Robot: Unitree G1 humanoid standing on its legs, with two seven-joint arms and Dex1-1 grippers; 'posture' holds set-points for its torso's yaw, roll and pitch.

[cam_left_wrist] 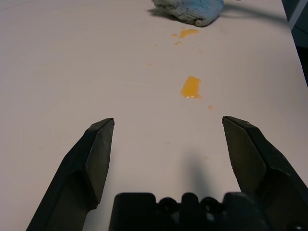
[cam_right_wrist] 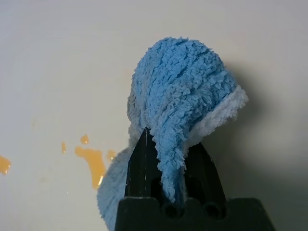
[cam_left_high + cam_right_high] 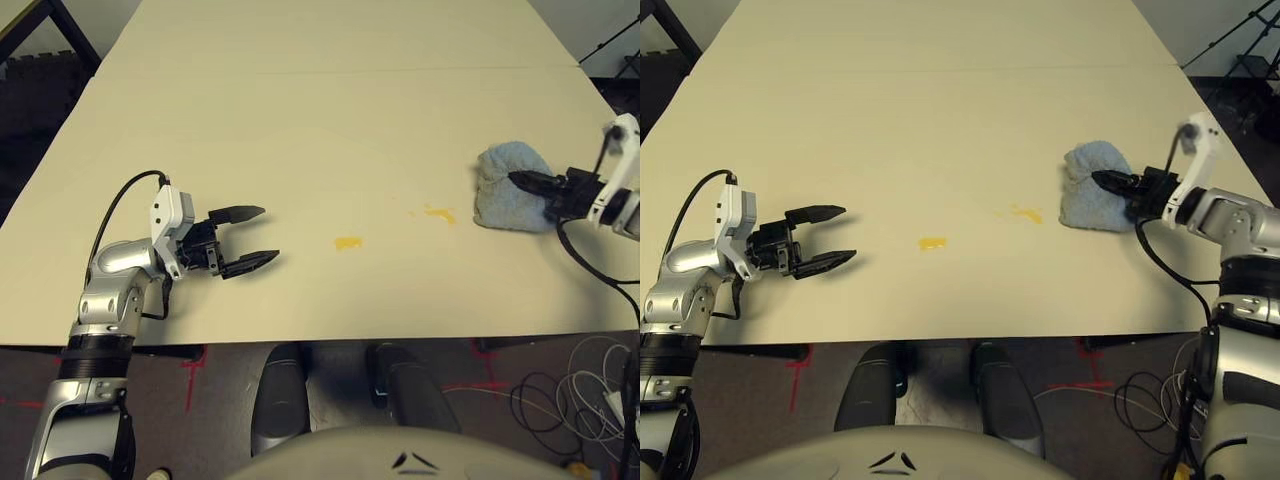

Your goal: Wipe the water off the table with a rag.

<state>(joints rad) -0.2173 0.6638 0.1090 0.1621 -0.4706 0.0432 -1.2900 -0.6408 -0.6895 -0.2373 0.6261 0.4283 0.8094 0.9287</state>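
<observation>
Two yellow-orange splotches of liquid remain on the pale cream, flat tabletop [image 3: 200, 120], so the step in hand looks to be the start of a wiping pass, with the rag gripped and the wet patches uncovered. Nearest is the compact splotch [image 3: 348, 242], around the middle from left to right and toward the near edge. To its left, the black two-fingered left gripper [image 3: 272, 232] has its fingers spread wide with nothing between them, pointing right toward the liquid. A little farther and to the right is the streaky splotch [image 3: 440, 214], with tiny drops by it, close to the rag's left side.

Slightly farther again, on the right, the black two-fingered right gripper [image 2: 171, 139] is clenched on a fold of the light blue-grey, fuzzy cloth rag [image 3: 505, 190]. The rag's bulk bulges out past the fingertips, mostly to their left; whether its whole underside touches the table I cannot tell.

The next move probably calls for keeping the pinch, pressing the rag flat and sweeping it left over the streaky splotch, then left and nearer over the compact one. Too light a pass might merely smear the liquid.
</observation>
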